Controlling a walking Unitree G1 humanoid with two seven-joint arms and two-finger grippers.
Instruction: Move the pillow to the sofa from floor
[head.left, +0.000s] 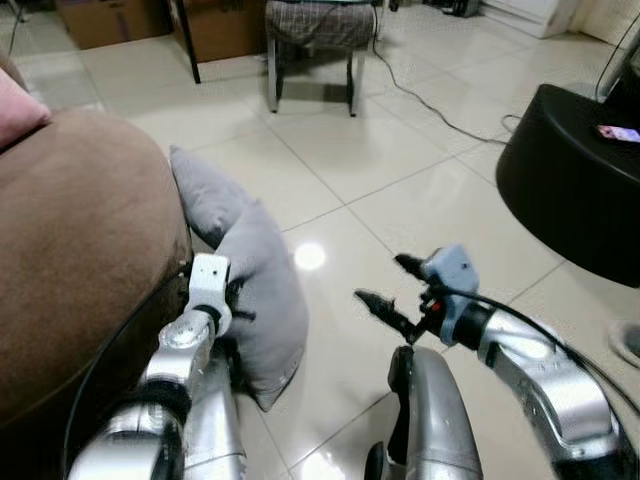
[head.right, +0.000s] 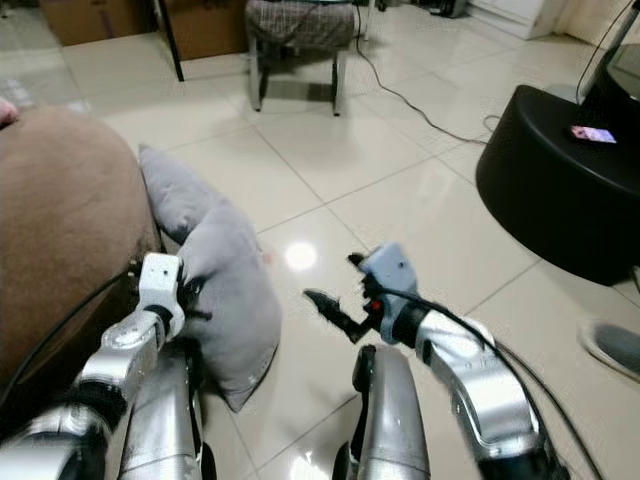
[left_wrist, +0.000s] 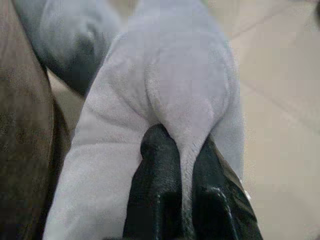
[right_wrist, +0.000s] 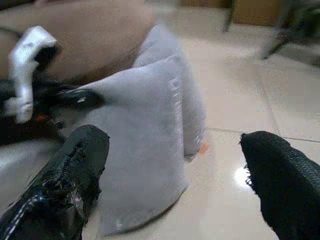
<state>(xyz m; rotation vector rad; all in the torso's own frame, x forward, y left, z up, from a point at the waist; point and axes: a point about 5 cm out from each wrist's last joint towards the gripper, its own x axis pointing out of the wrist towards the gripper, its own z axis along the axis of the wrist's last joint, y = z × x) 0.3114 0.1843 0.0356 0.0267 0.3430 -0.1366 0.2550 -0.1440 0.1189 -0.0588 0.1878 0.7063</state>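
Glossy cream floor tiles (head.left: 400, 190) run ahead of me, with a chair (head.left: 315, 40) and cardboard boxes (head.left: 110, 20) at the far side and a cable (head.left: 430, 105) trailing across the tiles. On my left sits the brown sofa (head.left: 70, 250), a pink cushion (head.left: 18, 110) on top of it. On my right is a black round stand (head.left: 575, 180) with a phone (head.left: 618, 133) lying on it, and a shoe (head.right: 612, 348) shows on the floor just this side of it.

The grey pillow (head.left: 255, 290) hangs from my left tool beside the sofa, its far end flopped back along the sofa. My left tool (left_wrist: 182, 200) is at the pillow's near edge, beside the sofa, and in the left wrist view I see its two black fingers (left_wrist: 155, 190) pinched together on a fold of the grey fabric, which bunches up between them.

My right tool (head.left: 385, 285) hangs over bare tiles to the right of the pillow, clear of it, with its fingers spread wide. From the right wrist view the pillow sits between those two fingers (right_wrist: 60, 185) in the background, with the left arm's white wrist housing (right_wrist: 25, 70) at its edge.
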